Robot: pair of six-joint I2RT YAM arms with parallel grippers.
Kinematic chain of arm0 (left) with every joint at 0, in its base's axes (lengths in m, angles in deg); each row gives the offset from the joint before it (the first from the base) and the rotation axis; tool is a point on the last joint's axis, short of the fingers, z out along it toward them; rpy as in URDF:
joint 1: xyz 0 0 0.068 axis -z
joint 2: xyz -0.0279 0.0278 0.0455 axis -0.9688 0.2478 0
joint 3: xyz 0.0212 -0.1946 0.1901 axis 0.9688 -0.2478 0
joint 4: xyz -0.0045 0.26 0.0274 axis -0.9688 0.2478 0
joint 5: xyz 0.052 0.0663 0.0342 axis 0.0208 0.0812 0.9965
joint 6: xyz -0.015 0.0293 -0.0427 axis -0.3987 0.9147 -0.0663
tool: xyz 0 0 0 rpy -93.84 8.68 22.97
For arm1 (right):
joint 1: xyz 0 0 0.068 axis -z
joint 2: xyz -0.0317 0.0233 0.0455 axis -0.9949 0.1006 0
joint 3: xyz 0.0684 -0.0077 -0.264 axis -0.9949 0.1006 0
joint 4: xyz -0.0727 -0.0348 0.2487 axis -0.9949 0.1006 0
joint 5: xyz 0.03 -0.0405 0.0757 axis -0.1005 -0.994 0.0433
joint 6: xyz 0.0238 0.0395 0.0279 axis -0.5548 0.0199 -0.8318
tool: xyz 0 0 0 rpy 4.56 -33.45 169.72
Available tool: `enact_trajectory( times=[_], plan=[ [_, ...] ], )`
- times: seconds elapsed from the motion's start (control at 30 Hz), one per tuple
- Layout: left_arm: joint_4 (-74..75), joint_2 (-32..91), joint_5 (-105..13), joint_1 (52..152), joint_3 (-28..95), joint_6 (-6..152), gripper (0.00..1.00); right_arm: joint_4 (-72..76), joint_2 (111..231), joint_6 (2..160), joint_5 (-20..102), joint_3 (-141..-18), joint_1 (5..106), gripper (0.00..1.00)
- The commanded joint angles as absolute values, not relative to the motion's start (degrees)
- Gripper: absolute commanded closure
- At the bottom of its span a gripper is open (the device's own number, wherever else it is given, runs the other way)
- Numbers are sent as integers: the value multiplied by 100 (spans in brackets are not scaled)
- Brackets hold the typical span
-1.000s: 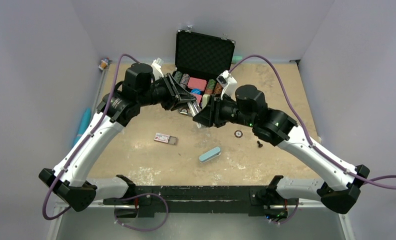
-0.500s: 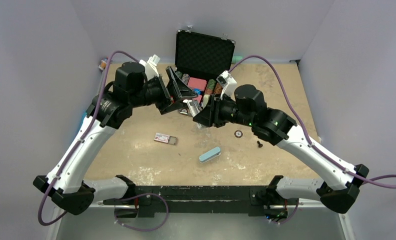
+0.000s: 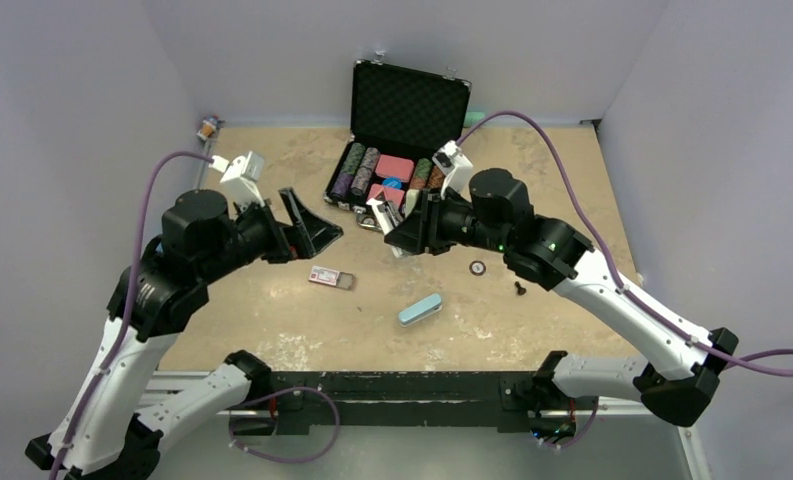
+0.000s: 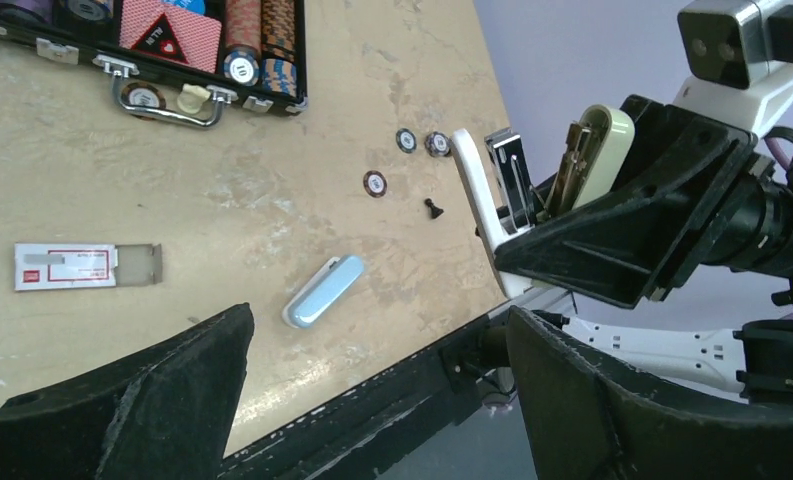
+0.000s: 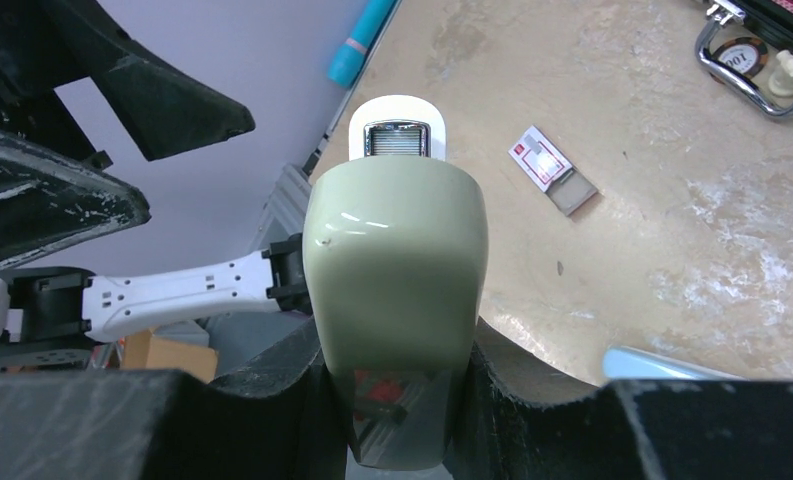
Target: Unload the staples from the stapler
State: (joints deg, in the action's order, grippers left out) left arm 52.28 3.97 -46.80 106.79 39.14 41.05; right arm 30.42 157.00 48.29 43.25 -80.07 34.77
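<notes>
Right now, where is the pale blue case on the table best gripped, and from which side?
Grip the pale blue case at its middle, across the short width, coming straight down from above. It lies flat with bare table around it; its long sides run parallel, its ends are rounded.

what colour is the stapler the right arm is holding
The stapler has a pale olive-green top over a white base; clearest in the right wrist view.

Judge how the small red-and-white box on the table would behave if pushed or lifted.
The red-and-white box lies flat, so it would probably slide, not roll. It looks like thin card: likely light and crushable under a firm pinch. Its grey tray sticks out one end and may slip further.
</notes>
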Motion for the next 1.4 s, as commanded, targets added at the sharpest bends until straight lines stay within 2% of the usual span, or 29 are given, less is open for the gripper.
enact_trajectory(
  times=[0.0, 0.13, 0.37, 0.5, 0.7, 0.97, 1.1, 1.37],
  plan=[
    [5403, 231, -4444, 10633, 3954, 4708, 0, 2465, 15794, 4682, 4621, -8177, 3479, 100],
    [5280, -26, -4952, 10632, 3851, 4882, 0, 2153, 15941, 4645, 4883, -8119, 3477, 100],
    [4328, -292, -6700, 10629, 3262, 4655, 1, 1634, 16191, 4499, 5369, -7881, 3496, 100],
    [3910, -501, -6775, 10618, 2921, 4257, 3, 1256, 16259, 4312, 5712, -7632, 3579, 100],
    [3220, -468, -7056, 10604, 2606, 3691, 18, 440, 16111, 3964, 6276, -7025, 3724, 100],
    [2955, -80, -7372, 10530, 2832, 3746, 23, -549, 15725, 3370, 6928, -6725, 3880, 100],
    [2994, 147, -7767, 10195, 3075, 3790, 22, -934, 15525, 3115, 7255, -6472, 4119, 100],
    [2009, 445, -8363, 9912, 3073, 3276, 18, -1280, 15459, 2838, 7662, -6465, 4283, 100]
  ],
)
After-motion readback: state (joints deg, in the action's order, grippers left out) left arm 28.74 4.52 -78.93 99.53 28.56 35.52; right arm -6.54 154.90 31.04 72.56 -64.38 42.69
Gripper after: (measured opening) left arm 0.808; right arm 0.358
